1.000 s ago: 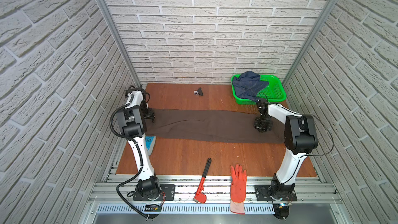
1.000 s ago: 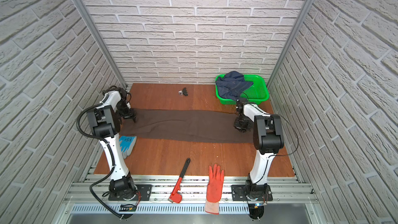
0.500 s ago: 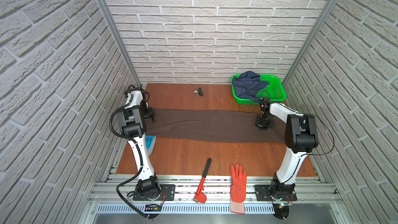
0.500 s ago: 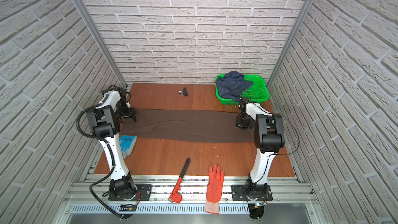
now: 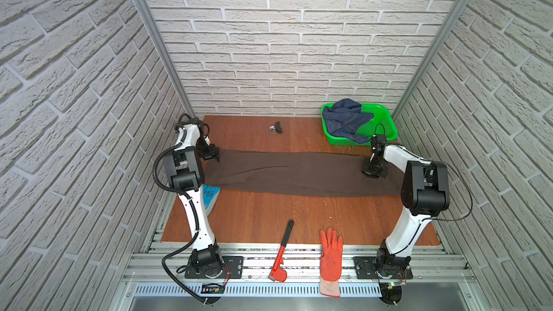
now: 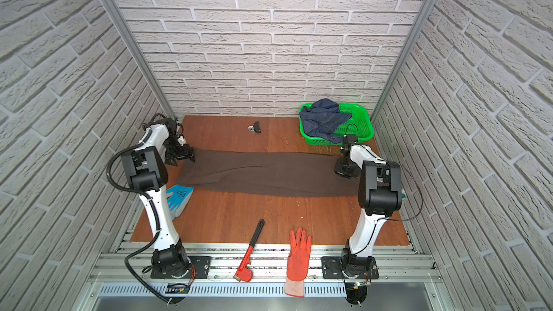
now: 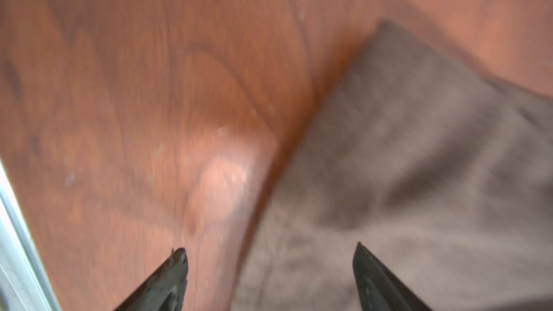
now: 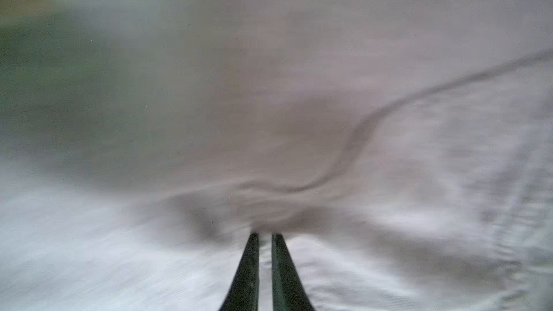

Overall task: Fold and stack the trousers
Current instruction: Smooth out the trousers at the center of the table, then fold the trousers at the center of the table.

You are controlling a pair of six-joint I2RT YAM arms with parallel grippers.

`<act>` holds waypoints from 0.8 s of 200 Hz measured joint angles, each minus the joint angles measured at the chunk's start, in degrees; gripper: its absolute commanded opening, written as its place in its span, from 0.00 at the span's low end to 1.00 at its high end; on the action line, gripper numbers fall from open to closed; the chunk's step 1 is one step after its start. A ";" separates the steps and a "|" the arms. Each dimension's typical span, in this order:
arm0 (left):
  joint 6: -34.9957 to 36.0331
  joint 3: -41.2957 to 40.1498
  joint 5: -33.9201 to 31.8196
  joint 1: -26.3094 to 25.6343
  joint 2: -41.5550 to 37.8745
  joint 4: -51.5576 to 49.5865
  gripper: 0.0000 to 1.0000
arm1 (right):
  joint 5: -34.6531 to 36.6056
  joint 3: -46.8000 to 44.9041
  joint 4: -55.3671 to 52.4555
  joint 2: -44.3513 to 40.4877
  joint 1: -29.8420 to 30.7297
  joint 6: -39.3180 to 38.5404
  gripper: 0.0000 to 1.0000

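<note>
Nearby, basket (image 5: pixel 385 118), wrench (image 5: pixel 283 249), orange glove (image 5: pixel 330 254); left jaws apart, right jaws tight on trousers (image 5: pixel 299 172).

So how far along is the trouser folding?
Done: the dark brown trousers lie spread flat across the wooden table, folded lengthwise. In hand: right gripper looks pinched shut on one end; left gripper open over the other end's corner. Left: the remaining folds and stacking.
</note>
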 measured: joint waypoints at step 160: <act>-0.37 -12.15 -1.05 -1.55 -3.76 4.66 0.02 | -4.83 -0.17 1.31 -4.24 3.76 0.26 0.14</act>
